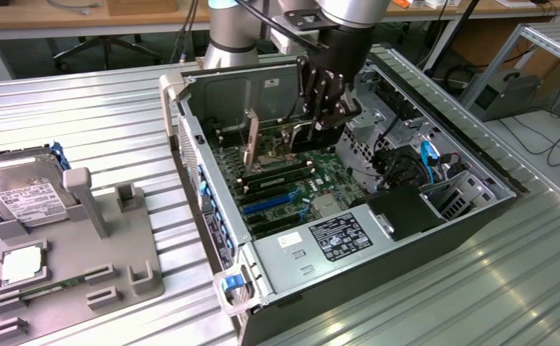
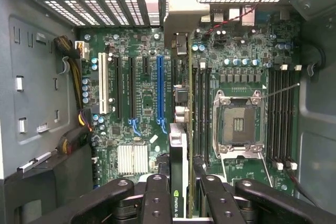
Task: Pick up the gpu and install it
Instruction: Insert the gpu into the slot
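A: Gripper (image 2: 181,167) state?
B: Clamped on the gpu (image 2: 178,132). The card stands on edge between the two finger sets.
A: Where's the card?
B: Inside the open computer case (image 1: 246,83), over the motherboard (image 2: 131,114), just beside the long blue slot (image 2: 159,87). Its silver bracket (image 2: 181,9) points at the case's rear slot openings. Can't tell if the bottom edge is seated.
A: Rest of the case contents?
B: Processor socket (image 2: 237,124), open, on the gpu's far side from the blue slot. Memory sticks (image 2: 202,103) between gpu and socket. Cable bundle (image 2: 79,124) by the case's side wall.
A: Anything outside the case?
B: Grey holder (image 1: 116,252) on the counter (image 1: 87,115), to the exterior view's left of the case. It holds a hard drive (image 1: 25,194) with a white label at its end farther from the camera, and a square silver part (image 1: 20,265) in a pocket at the nearer end.
A: Holder touching the case?
B: No, near it, with a gap.
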{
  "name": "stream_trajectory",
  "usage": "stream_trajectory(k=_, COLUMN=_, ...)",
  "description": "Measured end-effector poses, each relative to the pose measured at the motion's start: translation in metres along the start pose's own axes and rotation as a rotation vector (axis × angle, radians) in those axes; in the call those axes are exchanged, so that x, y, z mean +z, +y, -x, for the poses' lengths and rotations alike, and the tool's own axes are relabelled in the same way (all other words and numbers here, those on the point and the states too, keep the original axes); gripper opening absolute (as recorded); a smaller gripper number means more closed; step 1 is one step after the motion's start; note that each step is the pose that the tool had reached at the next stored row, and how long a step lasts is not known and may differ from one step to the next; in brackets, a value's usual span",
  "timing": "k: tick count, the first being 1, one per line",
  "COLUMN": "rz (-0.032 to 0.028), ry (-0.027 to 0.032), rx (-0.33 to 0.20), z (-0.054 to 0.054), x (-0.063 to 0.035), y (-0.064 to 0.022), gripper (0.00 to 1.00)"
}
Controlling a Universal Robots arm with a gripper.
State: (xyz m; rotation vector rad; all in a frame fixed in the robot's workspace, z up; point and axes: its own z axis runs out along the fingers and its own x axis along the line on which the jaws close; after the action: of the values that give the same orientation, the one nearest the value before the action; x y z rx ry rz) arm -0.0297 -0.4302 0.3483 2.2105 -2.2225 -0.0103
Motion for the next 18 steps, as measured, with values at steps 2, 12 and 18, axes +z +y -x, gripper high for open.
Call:
stream_trajectory(k=2, rz=0.0, ry=0.0014, rx=0.0, z=0.0, x=0.0013, y=0.0001, gripper=0.27)
stream_trajectory(k=12, rz=-0.0001, ry=0.0051, rx=0.0, z=0.0, x=0.0102, y=0.008, gripper=0.27)
stream_trajectory(k=18, rz=-0.0001, ry=0.006, rx=0.0, z=0.0, x=0.0238, y=0.011, gripper=0.27)
